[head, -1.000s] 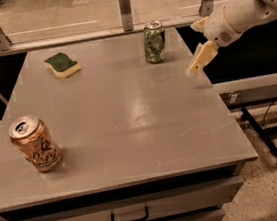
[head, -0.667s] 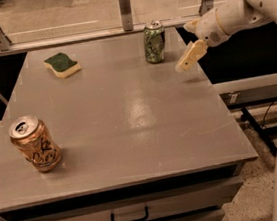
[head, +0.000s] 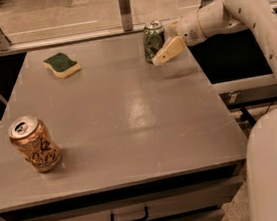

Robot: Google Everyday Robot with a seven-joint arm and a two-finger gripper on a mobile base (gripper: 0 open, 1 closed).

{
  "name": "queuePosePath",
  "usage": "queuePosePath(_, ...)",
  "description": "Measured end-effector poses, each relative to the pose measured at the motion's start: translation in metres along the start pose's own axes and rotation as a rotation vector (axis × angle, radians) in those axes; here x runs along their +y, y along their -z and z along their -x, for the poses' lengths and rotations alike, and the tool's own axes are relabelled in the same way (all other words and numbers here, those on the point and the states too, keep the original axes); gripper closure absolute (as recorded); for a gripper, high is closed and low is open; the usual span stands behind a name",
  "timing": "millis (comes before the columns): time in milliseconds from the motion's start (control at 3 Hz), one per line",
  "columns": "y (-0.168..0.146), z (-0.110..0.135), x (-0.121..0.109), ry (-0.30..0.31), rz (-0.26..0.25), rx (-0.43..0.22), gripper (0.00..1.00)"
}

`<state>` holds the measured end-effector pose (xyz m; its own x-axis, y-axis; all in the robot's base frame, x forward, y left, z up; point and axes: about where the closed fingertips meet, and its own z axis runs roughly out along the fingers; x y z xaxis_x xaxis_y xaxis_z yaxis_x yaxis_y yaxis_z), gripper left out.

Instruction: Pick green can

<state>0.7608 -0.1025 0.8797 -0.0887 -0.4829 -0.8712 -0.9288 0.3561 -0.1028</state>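
The green can [head: 153, 42], with a green and white label and silver top, stands upright at the table's far edge, right of centre. My gripper [head: 163, 43] reaches in from the right, level with the can and close against its right side. It is open: the near tan finger [head: 167, 52] angles toward the can's lower right, and the far finger sits behind the can's top right. The can still stands on the table.
An orange-tan can [head: 35, 144] with dark script stands at the near left. A green-topped yellow sponge [head: 61, 64] lies at the far left. A rail with metal posts [head: 124, 2] runs behind the grey table [head: 129, 113]. The arm's white body [head: 276, 166] fills the right side.
My gripper has moved left along the far edge, from well to the right of the green can to right beside it. The cans and sponge have not moved.
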Motion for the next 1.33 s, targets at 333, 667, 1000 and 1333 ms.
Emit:
queuePosePath(333,-0.016,0.014,0.011,-0.041,0.058,-0.073,0.17)
queuePosePath(667,-0.003,0.033,0.021,-0.045,0.102,-0.148,0.48)
queuePosePath(1000,0.019,0.051,0.037,-0.025,0.137,-0.199,0.7)
queuePosePath(1333,0.043,0.074,0.086,-0.038,0.281,-0.233,0.94)
